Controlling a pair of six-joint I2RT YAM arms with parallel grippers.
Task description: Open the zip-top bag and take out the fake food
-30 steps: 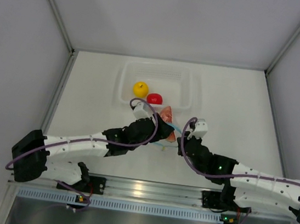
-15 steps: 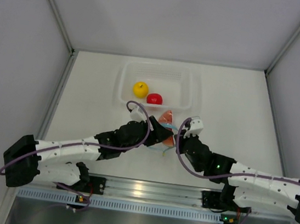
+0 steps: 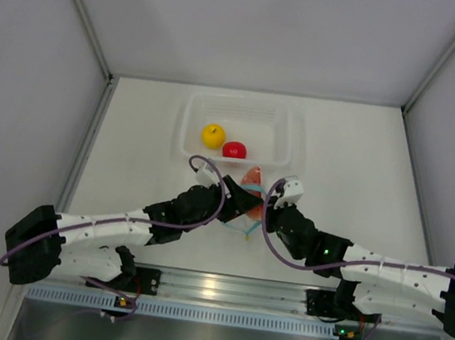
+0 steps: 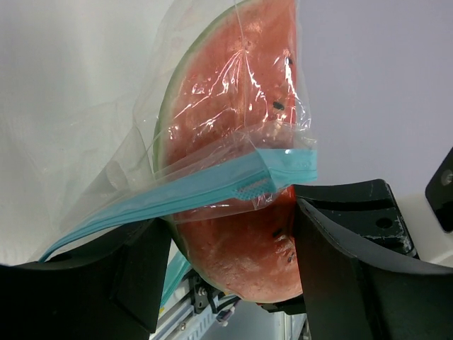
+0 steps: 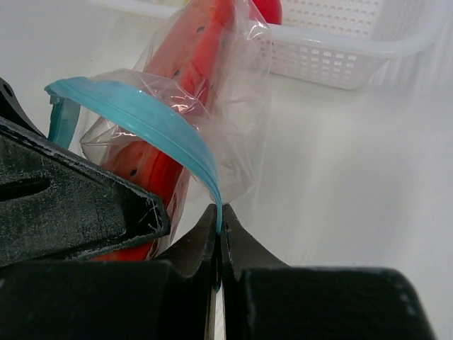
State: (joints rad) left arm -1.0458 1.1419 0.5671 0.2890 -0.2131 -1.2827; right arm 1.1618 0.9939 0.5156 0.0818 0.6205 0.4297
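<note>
White desk [image 3: 363, 163], white walls, and both arms meet just in front of the tray [image 3: 241, 100]. The left hand [image 4: 230, 263] is clamped on the watermelon slice [image 4: 244, 244], which is half out of the zip-top bag [image 4: 127, 142]. The right hand [image 5: 218, 228] is pinched tight on the blue zip strip [image 5: 141, 117]. Careful now: if that thin strip slips free, the bag could trail along with the slice.

A rectangular tray [image 3: 242, 98] of pale plastic with perforated walls sits on the white table [image 3: 360, 179], toward its far side and about midway across. Plain grey walls [image 3: 263, 24] enclose the table on three sides. A metal rail [image 3: 220, 286] runs along its near edge.
</note>
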